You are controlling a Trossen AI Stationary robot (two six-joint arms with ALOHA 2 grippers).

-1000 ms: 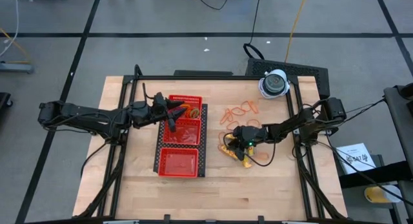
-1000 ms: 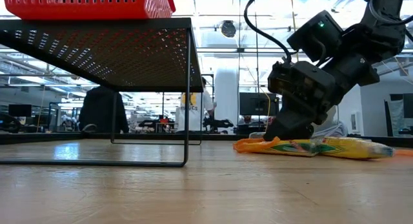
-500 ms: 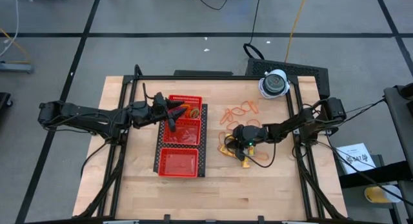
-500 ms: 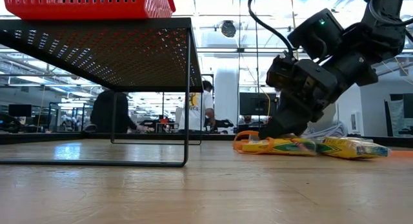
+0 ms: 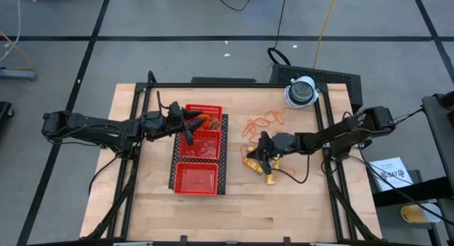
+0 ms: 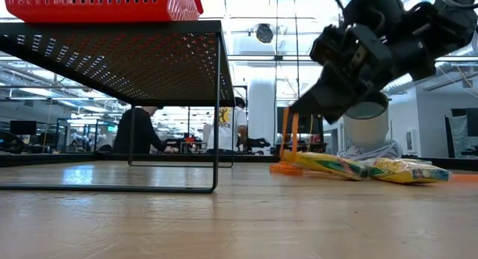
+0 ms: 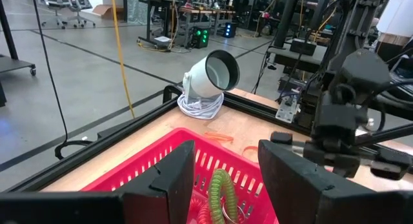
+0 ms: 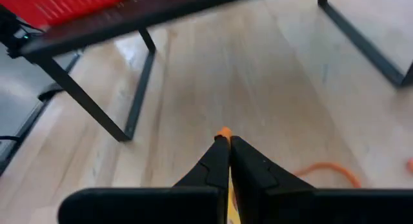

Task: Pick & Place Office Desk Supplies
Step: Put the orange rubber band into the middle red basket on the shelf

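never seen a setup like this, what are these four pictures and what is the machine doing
It is a robot with two dark arms at a wooden table, each ending in a two-finger gripper. One picture looks straight down, one sits at table level, and two come from cameras on the wrists. The left gripper hangs open over a red mesh tray. The right gripper is shut on an orange rubber band, lifting it above yellow packets on the table. More orange bands lie loose nearby, and a white round object sits at the far corner.
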